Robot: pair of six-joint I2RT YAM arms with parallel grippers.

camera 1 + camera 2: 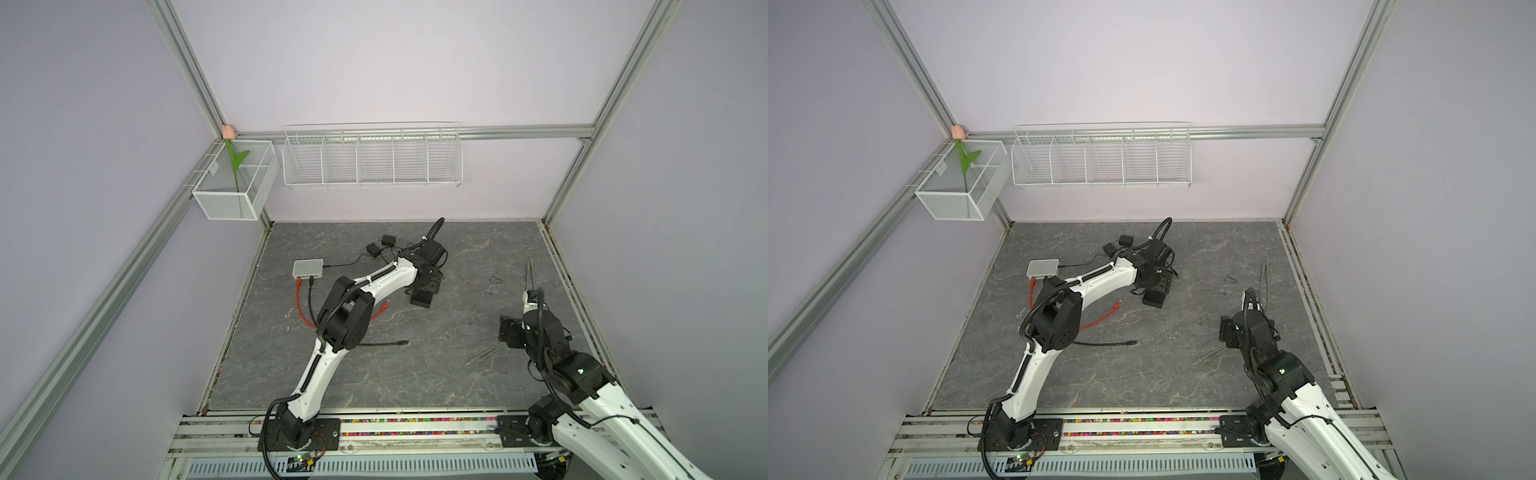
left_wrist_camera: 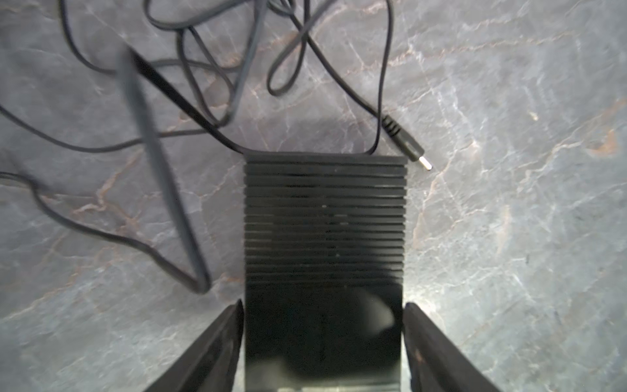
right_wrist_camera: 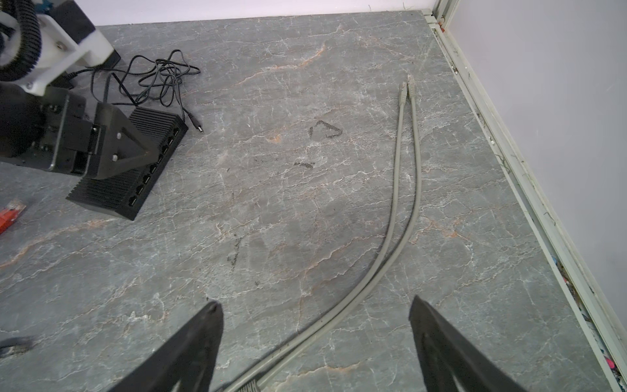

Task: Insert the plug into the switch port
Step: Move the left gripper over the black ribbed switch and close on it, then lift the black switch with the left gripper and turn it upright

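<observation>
The black ribbed switch lies on the grey stone table, its row of ports facing the right arm. My left gripper is shut on the switch, one jaw pressed flat against each side; both top views show it there. A doubled grey network cable runs away from my right gripper, ending in two grey plugs side by side. The right gripper hangs open above that cable, its jaws wide apart and touching nothing. It sits at the table's right.
A loose barrel power plug on tangled black wire lies just past the switch. A red cable, a black cable end, a white box and two black adapters lie left and behind. Wire baskets hang on the back wall.
</observation>
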